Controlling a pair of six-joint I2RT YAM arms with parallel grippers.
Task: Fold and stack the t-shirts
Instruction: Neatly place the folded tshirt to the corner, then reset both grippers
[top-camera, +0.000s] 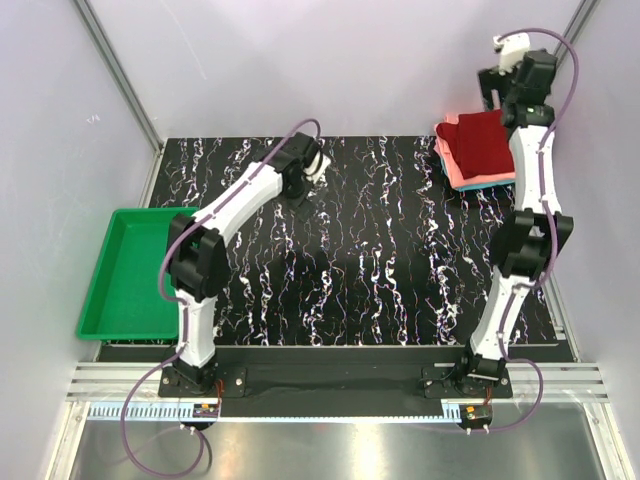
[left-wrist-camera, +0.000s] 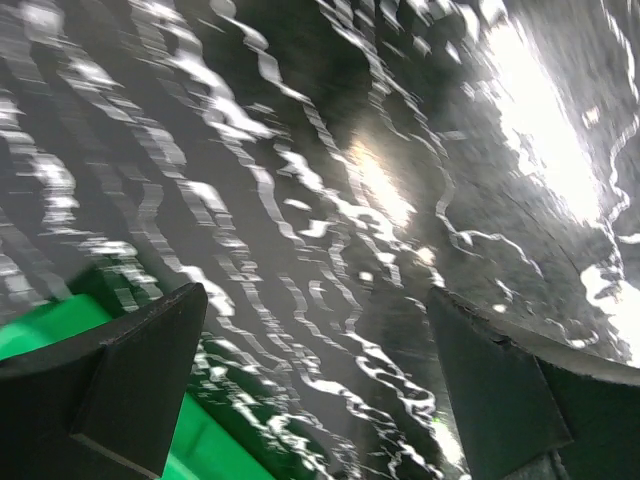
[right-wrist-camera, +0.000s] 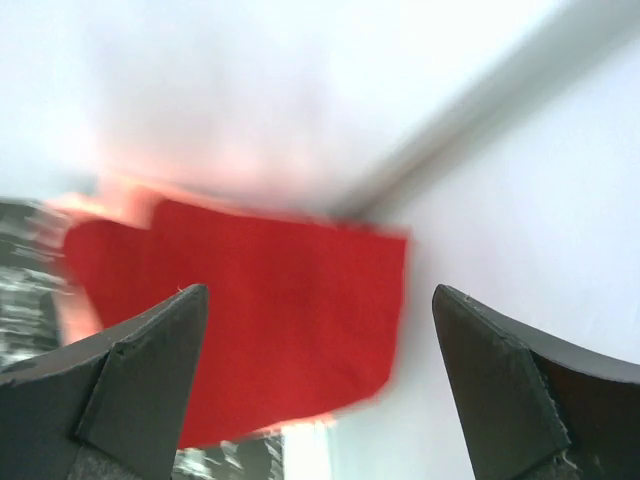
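Note:
Folded t-shirts lie stacked at the table's far right corner. The dark red t-shirt is on top, the salmon-pink t-shirt shows as a rim under it, and the teal t-shirt is a thin edge at the bottom. The right wrist view shows the dark red t-shirt, blurred. My right gripper is open and empty, raised above the stack's far edge, and it also shows in the right wrist view. My left gripper is open and empty over the table's left-centre, as its wrist view confirms.
A green plastic tray sits at the table's left edge; a corner of it shows in the left wrist view. The black marbled table spans the middle. Pale walls and a metal frame close in the back and sides.

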